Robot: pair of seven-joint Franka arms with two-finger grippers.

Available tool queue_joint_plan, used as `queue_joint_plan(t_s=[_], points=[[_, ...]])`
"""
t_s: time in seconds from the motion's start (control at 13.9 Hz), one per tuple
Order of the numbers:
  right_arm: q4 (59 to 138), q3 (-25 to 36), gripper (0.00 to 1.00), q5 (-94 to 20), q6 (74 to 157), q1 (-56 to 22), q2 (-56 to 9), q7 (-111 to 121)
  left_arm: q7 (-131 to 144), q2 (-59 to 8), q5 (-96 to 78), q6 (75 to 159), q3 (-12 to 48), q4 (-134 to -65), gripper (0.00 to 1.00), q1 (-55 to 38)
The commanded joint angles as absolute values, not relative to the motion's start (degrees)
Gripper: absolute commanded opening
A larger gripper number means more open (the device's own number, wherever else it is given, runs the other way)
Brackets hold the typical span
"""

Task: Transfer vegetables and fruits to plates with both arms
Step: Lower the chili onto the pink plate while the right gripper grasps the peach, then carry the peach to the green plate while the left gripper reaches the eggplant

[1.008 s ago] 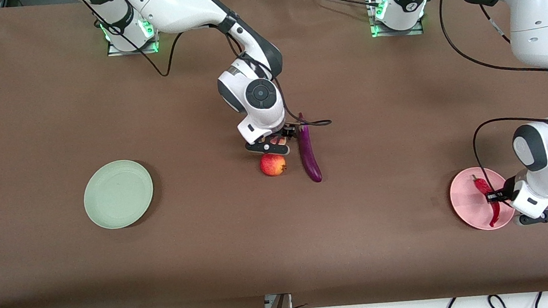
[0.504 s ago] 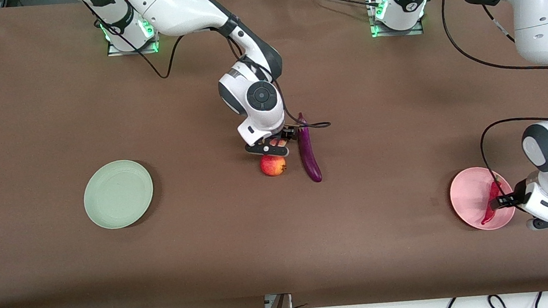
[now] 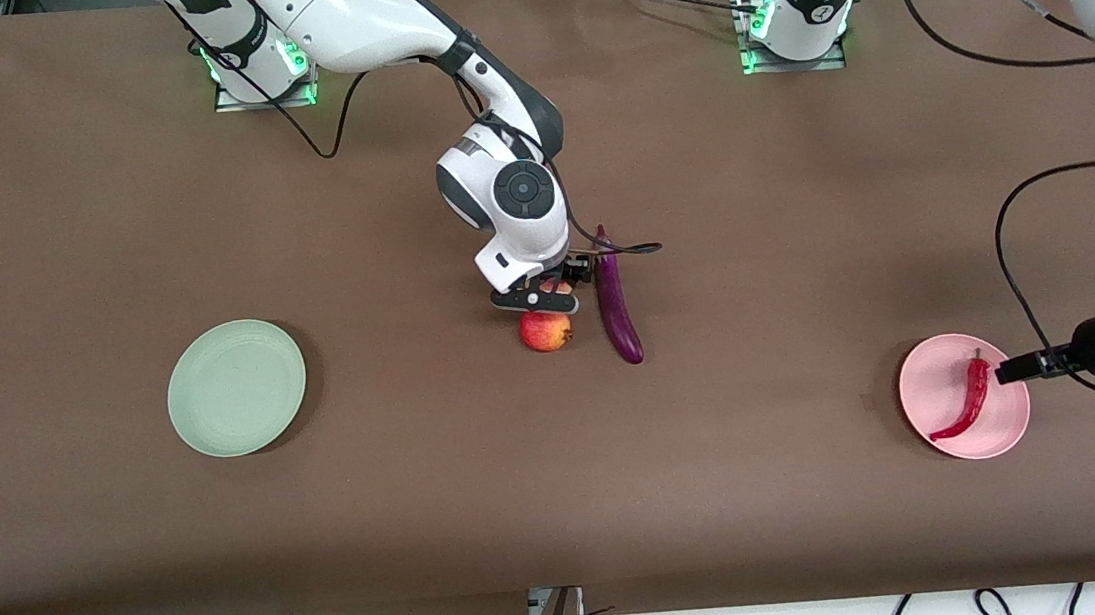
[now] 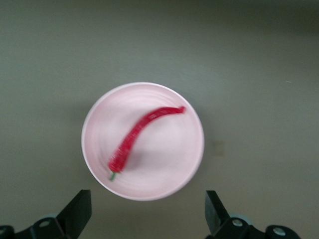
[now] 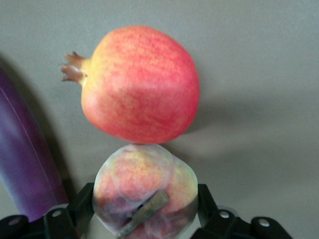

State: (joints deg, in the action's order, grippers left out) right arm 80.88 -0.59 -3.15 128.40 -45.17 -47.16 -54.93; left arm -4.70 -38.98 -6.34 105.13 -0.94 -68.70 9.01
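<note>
My right gripper (image 3: 546,295) is shut on the pale peach (image 5: 144,189), fingers against both its sides, low at the table's middle. In the right wrist view the peach touches the red-yellow apple-like fruit (image 5: 139,84). That fruit (image 3: 547,331) lies just nearer the front camera than the gripper. The purple eggplant (image 3: 616,303) lies beside them, toward the left arm's end, and shows in the right wrist view (image 5: 25,164). The red chili (image 3: 964,397) lies on the pink plate (image 3: 1006,429). My left gripper (image 3: 1018,369) is open and empty, raised over that plate's edge. In the left wrist view (image 4: 147,209) the chili (image 4: 139,133) lies free on the plate (image 4: 184,164).
The mint green plate (image 3: 236,388) sits bare toward the right arm's end of the brown table. A black cable (image 3: 637,249) trails from the right wrist past the eggplant's stem. Cables hang below the table's front edge.
My left gripper has let go of the chili, opened, and drawn up and away toward the left arm's end. The chili now lies free on the pink plate. My right gripper has barely moved.
</note>
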Motion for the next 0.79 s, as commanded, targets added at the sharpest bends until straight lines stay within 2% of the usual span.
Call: queue_joint_plan(t_s=[0.0, 0.14, 0.43, 0.72], points=[[80.42, -0.26, 0.52, -2.29, 124.66, -43.17, -43.61, -53.44, -4.31, -33.68, -10.89, 98.38, -0.09, -70.75, 1.0, 8.36], [80.51, -0.26, 0.52, -2.63, 118.42, -40.36, -39.92, -47.06, 1.54, -32.17, -10.99, 92.48, 2.88, -70.93, 1.0, 7.39], [80.51, 0.09, 0.52, -2.9, 107.78, -32.63, -35.78, -33.09, 15.71, -29.63, -10.46, 92.02, 7.82, -75.83, 1.0, 3.18], [80.51, 10.25, 0.52, -2.99, 103.1, -27.69, -34.63, -8.06, 27.14, -29.53, -10.37, 92.72, 8.17, -81.64, 1.0, -7.1]])
